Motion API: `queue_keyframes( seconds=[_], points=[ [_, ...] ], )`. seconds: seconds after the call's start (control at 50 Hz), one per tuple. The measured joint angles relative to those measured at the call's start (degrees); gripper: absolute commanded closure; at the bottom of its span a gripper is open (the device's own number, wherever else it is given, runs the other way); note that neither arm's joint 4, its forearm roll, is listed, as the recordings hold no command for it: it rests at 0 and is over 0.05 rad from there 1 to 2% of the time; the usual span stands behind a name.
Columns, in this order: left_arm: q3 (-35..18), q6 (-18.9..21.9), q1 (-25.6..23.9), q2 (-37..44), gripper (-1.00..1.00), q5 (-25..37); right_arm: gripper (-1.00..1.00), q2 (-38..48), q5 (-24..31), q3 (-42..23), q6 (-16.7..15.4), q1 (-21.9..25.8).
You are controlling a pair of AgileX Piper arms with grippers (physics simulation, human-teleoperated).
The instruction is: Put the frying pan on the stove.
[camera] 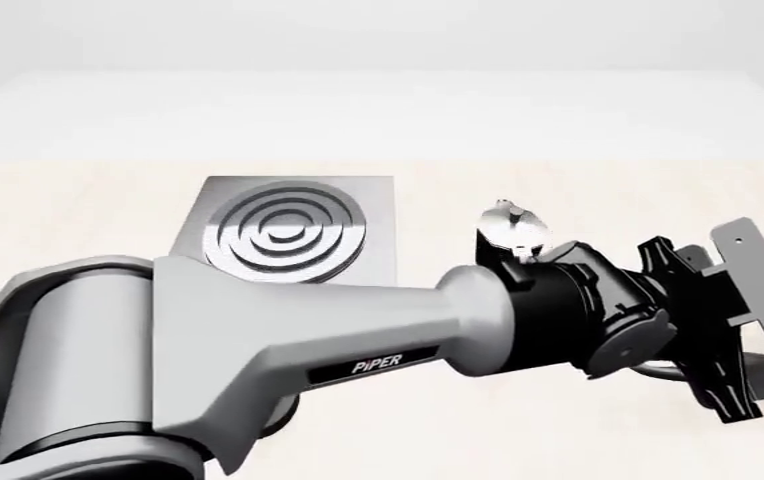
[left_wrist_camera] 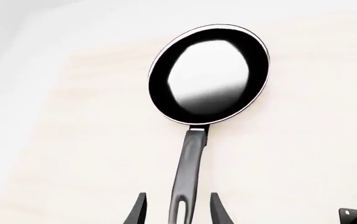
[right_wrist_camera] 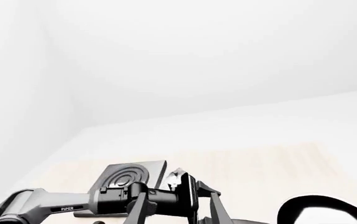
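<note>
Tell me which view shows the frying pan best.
The left wrist view: the whole frying pan shows, its handle running between the left hand's fingers. The right wrist view catches only its rim at the frame's edge; in the front view the right edge cuts most of it off.

Left arm (camera: 289, 350): reaching across the front view toward the right
Left gripper (left_wrist_camera: 177, 212): fingers spread apart, pointing down, gripping nothing
Right gripper (right_wrist_camera: 178, 212): fingers parted, aiming level toward the left arm, gripping nothing
</note>
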Motion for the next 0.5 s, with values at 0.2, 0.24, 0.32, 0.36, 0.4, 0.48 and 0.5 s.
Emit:
queue_keyframes(
  seconds=[0.2,0.24,0.32,0.36,0.4,0.48,0.5],
  points=[
    [0.06,-0.81,-0.03,1.60,-1.00,-0.61,-1.00,0.00,0.00,0.02,0.12,-0.03],
    [-0.07,-0.91,0.02,1.93,-1.00,-0.63,-1.00,0.00,0.00,0.02,0.15,-0.03],
    [-0.39,-1.04,0.18,2.57,-1.00,-0.60,-1.00,0.00,0.00,0.03,0.21,-0.04],
    [-0.62,-1.09,0.29,2.91,-1.00,-0.54,-1.00,0.00,0.00,0.03,0.24,-0.04],
    [-0.86,-1.14,0.40,3.24,-1.00,-0.49,-1.00,0.00,0.00,0.03,0.28,-0.05],
    [-1.19,-1.26,0.55,3.86,-1.00,-0.46,-1.00,0.00,0.00,0.03,0.35,-0.07],
    [-1.26,-1.27,0.57,4.02,-1.00,-0.46,-1.00,0.00,0.00,0.03,0.36,-0.07]
  ],
)
